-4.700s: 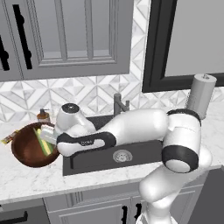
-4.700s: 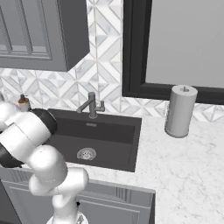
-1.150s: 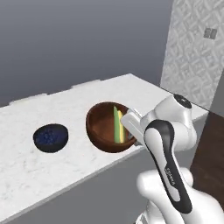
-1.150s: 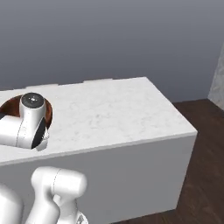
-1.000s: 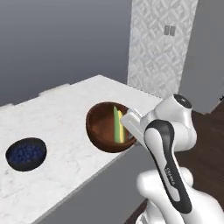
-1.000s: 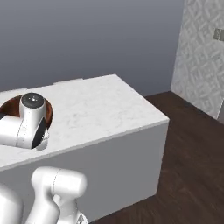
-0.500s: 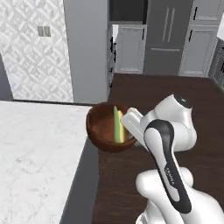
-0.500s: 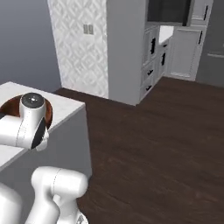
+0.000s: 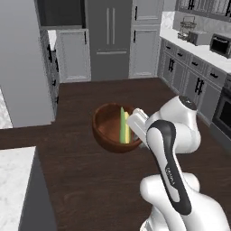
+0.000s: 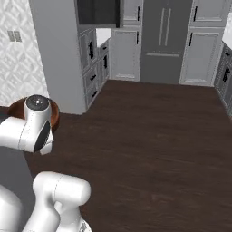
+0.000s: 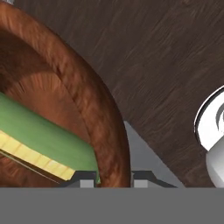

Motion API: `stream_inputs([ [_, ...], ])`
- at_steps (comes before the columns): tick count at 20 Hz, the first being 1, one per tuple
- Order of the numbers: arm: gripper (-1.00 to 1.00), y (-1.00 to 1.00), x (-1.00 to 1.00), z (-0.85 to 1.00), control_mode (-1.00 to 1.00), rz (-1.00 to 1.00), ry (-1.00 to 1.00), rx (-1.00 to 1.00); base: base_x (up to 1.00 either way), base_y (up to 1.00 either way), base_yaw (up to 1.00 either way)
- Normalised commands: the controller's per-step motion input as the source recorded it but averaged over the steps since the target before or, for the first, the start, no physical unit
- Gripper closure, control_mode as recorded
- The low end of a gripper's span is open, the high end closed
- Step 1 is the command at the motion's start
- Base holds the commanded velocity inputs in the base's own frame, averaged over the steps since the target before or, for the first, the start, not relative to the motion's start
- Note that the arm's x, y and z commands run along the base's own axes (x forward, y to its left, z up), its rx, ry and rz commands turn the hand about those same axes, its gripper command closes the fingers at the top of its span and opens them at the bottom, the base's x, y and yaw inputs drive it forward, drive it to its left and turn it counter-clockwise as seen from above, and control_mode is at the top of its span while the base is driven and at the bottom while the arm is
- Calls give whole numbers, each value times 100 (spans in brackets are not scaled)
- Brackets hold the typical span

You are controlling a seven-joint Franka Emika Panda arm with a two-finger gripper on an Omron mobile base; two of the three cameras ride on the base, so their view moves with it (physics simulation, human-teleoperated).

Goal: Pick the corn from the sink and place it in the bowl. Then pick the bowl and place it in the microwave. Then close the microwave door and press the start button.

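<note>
Pincer (image 11: 113, 178) clamps the bowl (image 9: 110, 127) rim at 3 o'clock above the floor (image 10: 149, 131); a tilt could spill the corn (image 9: 124, 127).

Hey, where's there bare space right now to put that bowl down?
The white counter corner at lower left is bare. The dark wood floor is open up to the grey cabinets. It is crowded at the claw gripping the bowl holding corn.
</note>
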Motion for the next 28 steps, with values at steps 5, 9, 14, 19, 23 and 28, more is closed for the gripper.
stream_inputs([
  [5, 100, 0, 0, 0, 100, 0, 0, 0, 100, -71, -3],
  [9, 100, 0, 0, 0, 100, 0, 0, 0, 100, -59, 5],
  [14, 100, 0, 0, 0, 100, 0, 0, 0, 100, -46, 9],
  [19, 100, 0, 0, 0, 100, 0, 0, 0, 100, -39, 13],
  [23, 100, 0, 0, 0, 100, 0, 0, 0, 100, -43, 14],
  [28, 100, 0, 0, 0, 100, 0, 0, 0, 100, -40, 14],
])
